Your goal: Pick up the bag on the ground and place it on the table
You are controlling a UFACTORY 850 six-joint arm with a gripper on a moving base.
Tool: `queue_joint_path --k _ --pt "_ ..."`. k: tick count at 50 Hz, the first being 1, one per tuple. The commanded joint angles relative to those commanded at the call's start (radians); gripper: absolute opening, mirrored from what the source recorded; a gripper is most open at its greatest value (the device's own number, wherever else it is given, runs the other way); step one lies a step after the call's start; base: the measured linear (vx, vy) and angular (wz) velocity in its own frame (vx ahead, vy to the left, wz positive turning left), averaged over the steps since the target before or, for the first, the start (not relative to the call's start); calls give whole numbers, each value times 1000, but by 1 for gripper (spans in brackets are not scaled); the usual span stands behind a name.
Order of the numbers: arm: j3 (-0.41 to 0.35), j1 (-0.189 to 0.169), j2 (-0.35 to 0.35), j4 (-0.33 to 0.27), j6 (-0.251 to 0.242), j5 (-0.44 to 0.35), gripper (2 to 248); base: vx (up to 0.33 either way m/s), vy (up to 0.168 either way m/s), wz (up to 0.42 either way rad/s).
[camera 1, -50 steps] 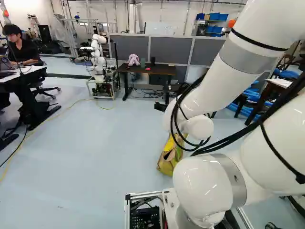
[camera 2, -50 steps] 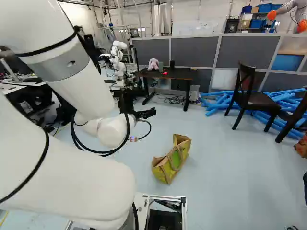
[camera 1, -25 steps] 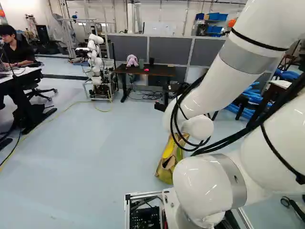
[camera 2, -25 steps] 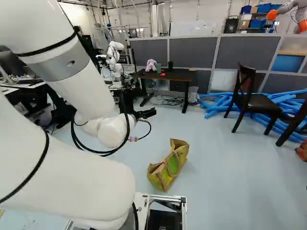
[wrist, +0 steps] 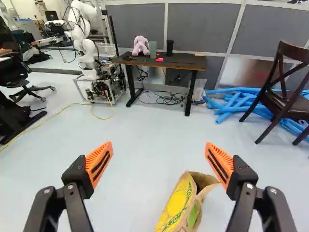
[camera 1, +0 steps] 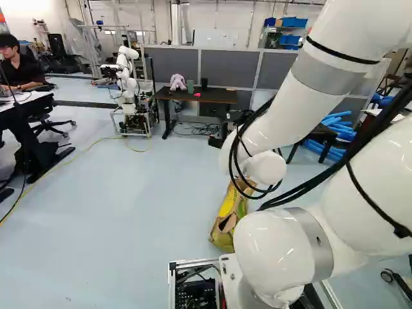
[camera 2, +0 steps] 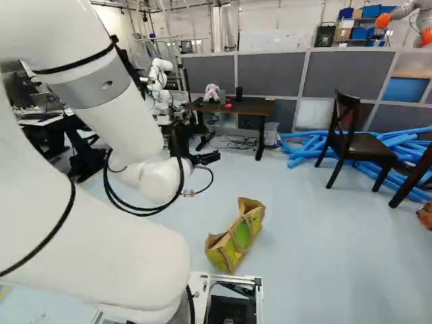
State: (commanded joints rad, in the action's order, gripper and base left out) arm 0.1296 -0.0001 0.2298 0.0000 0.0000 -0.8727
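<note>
One bag [camera 2: 237, 237] on the floor [wrist: 130, 125], ahead of the base, resting low with its mouth partly agape. Long axis runs obliquely: near end toward the base and arm, far end angled toward the chair side, as read in the right base view. Bag body: brown-tan, creased, paper-like or coarse woven (cannot tell which), boxy but slumped, with yellow and green printed panels and thin tan strap handles against its side.

Gripper [wrist: 158, 145]: spread wide, nothing between the pads. Pads orange, ribbed, wedge-shaped; linkages black and angular. Wrist view puts the bag below the line between the fingertips, shifted toward the finger on the chair side. Judgement: still at the approach step, no contact. Next move should lower the wrist and tip it down, shifting a little toward the chair side, to pinch the rim or straps across the bag's narrow direction. Risk: soft walls may fold away, or one strap alone may catch and let the bag swing.

Arm [camera 2: 111, 111]: smooth, white, glossy tubes with loose black cables looped at the wrist.

Table [wrist: 188, 62], the likely goal, well beyond the bag: flat dark top, dark legs. On it a pinkish plush toy [wrist: 141, 46], a green cup [wrist: 152, 50] and a black cup [wrist: 169, 47]; judged best to set the bag beside these, at the chair-side end. Blue tubes [wrist: 233, 103] heaped beyond the dark wooden chair [wrist: 285, 92]
</note>
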Motion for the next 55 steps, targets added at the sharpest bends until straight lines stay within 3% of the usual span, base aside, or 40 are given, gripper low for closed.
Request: queue_joint_path --k 24,55 --pt "100 -17 -151 0 0 5 247 0 0 0" --pt "228 -48 -361 28 0 73 247 0 0 0"
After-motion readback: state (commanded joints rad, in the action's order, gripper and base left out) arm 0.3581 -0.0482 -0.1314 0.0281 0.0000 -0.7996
